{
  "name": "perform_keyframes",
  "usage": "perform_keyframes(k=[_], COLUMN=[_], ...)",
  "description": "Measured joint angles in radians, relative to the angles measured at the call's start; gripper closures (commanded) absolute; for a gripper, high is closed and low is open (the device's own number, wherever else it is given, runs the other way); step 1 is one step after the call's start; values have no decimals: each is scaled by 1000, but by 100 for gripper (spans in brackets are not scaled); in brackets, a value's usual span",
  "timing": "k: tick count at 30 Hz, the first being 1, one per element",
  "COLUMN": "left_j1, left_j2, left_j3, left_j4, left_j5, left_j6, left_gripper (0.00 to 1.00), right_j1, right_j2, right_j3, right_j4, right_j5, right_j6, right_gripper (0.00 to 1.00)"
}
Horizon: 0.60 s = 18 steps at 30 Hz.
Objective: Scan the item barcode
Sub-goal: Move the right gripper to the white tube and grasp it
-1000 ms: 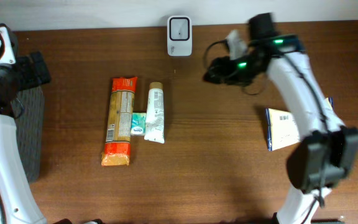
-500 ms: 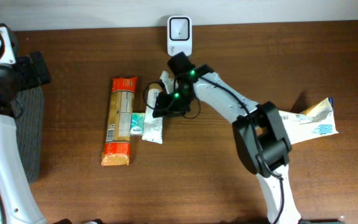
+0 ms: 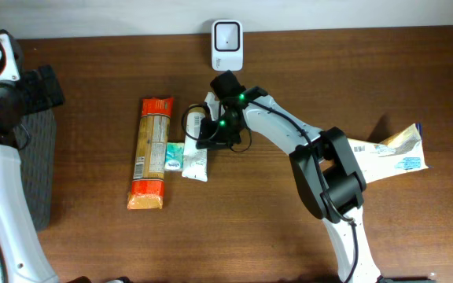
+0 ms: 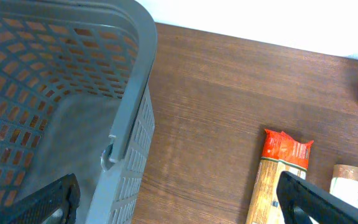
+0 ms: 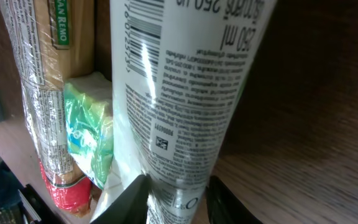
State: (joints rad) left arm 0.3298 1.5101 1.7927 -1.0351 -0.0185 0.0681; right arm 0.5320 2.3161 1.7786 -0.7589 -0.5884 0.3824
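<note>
**Brown wood, white plastic, a few bright wrappers**

The table (image 3: 93,236) is dark brown with a fine lengthwise grain. The scanner (image 3: 227,35) is white with a grey window. The tube (image 3: 196,163) is white with a beige cap, and carries black small print and a black barcode (image 5: 143,34). The pasta packet (image 3: 151,153) has orange-red ends, a golden-yellow middle and a pale label. Between them lies a green-and-white sachet (image 3: 174,156). The basket (image 4: 55,81) is grey, pierced in a grid. The flat pack (image 3: 392,153) is white, yellow and blue. The right arm (image 3: 289,130) is white with black joints and green lights.

Soft light is washing the table (image 3: 250,236) evenly; glare is streaking the white tube (image 5: 185,112), blurring toward six o'clock.
</note>
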Motion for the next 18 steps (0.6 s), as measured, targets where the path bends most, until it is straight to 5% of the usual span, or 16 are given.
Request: perform_keyframes(k=[6, 11, 18], left_j1=[0, 0, 0], left_j2=[0, 0, 0], left_j3=[0, 0, 0], left_j4=[0, 0, 0], left_j5=[0, 0, 0], left_j6=[0, 0, 0], left_gripper=[1, 1, 1], right_j1=[23, 34, 37], right_j2=[0, 0, -23], right_j3=[-2, -2, 18], right_j4=[16, 20, -84], right_j5=[12, 20, 69], right_j6=[3, 8, -2], right_gripper=[71, 96, 96])
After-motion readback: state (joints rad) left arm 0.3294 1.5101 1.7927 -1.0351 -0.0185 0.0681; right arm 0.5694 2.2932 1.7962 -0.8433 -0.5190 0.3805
